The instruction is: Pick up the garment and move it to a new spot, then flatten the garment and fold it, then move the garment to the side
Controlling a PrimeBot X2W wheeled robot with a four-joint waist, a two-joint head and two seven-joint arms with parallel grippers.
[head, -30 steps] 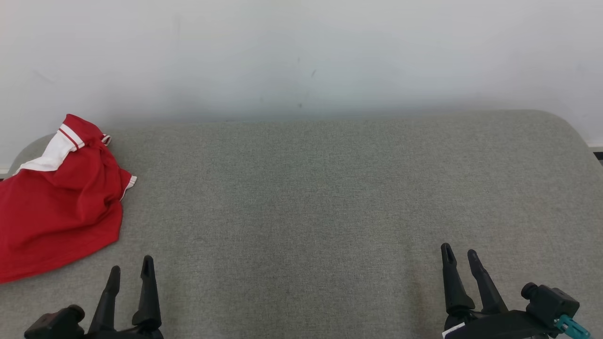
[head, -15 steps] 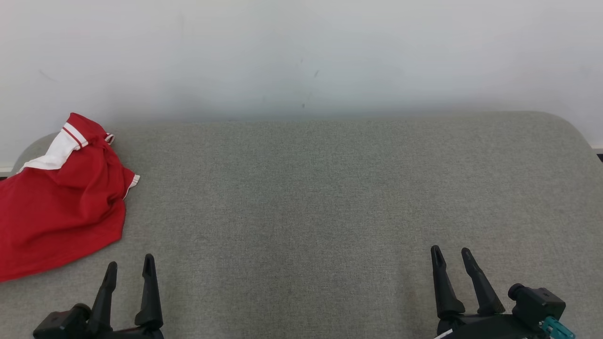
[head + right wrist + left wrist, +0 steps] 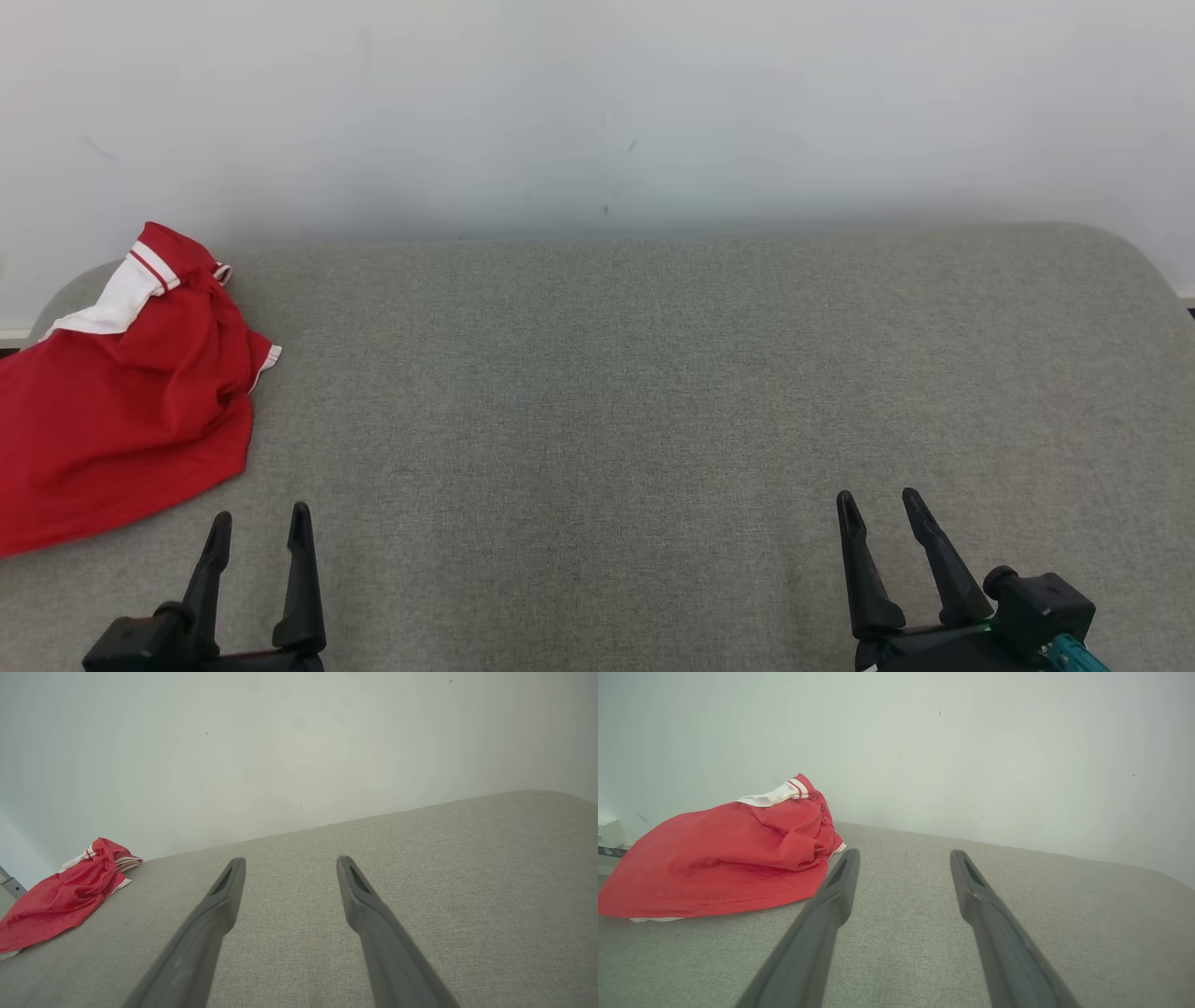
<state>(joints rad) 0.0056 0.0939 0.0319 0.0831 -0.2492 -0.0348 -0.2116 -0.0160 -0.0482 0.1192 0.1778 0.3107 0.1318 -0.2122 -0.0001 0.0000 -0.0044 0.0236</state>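
- The garment [image 3: 121, 411] is red with white trim and a thin red stripe on the white band. It lies crumpled in a loose heap at the far left corner of the tabletop [image 3: 616, 373].
- In the head view its left part runs off the picture's edge, so I cannot tell whether it hangs over the left edge of the tabletop.
- The tabletop is covered in grey woven cloth and has rounded far corners. Its far edge meets a plain pale wall [image 3: 597, 112].
- The left pincer [image 3: 260, 515] is over the near edge towards the left. It is released, its two dark fingers [image 3: 301, 579] spread apart with nothing between them.
- It is near the garment's near hem but clear of it, touching no cloth. In the left wrist view the garment [image 3: 719, 863] lies just beyond and to the side of one fingertip.
- The right pincer [image 3: 878, 497] is over the near edge towards the right. It is also released and holds nothing, with bare grey cloth showing between its fingers.
- It is well apart from the garment. In the right wrist view the red heap [image 3: 60, 896] lies far across the tabletop, against the wall.
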